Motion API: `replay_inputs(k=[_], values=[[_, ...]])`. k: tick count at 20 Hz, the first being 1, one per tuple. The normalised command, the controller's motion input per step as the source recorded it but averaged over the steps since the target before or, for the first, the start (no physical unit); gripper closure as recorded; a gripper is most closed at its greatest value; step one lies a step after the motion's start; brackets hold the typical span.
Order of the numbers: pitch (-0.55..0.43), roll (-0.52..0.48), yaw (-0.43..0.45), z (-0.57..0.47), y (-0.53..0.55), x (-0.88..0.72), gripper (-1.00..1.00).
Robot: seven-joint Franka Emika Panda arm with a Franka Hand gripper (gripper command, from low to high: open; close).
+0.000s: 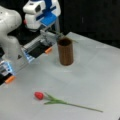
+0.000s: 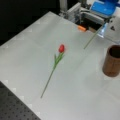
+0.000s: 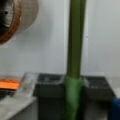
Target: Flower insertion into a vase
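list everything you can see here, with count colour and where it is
vase: 1, brown, dark inside, upright on the table, at a front view's right edge; nothing in it
tulip: 1, red head, green stem and leaves, lying flat on the table, apart from the vase
second stem: 1, green, hanging slantwise from the tool, up close in the wrist view; its flower is not visible
table: 1, pale grey
metal frame with orange tabs: 1, grey, at the table's edge behind the vase
arm: 1, white
tool: 1, white and blue, shut on the second stem, just behind the vase rim
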Motion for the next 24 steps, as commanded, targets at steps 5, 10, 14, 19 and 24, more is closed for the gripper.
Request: replay_inputs(k=[5,10,14,19,24], values=[[-0.014,0.038,-0.096,-0.02,0.42,-0.47,1.0],[-0.003,0.072,-0.101,-0.01,0.32,-0.36,1.0],[-0.021,0.066,-0.085,-0.09,0.28,-0.27,1.0],[-0.015,0.048,-0.099,-0.16,0.25,-0.26,1.0],[0.059,0.024,-0.128,-0.14,0.16,-0.27,1.0]])
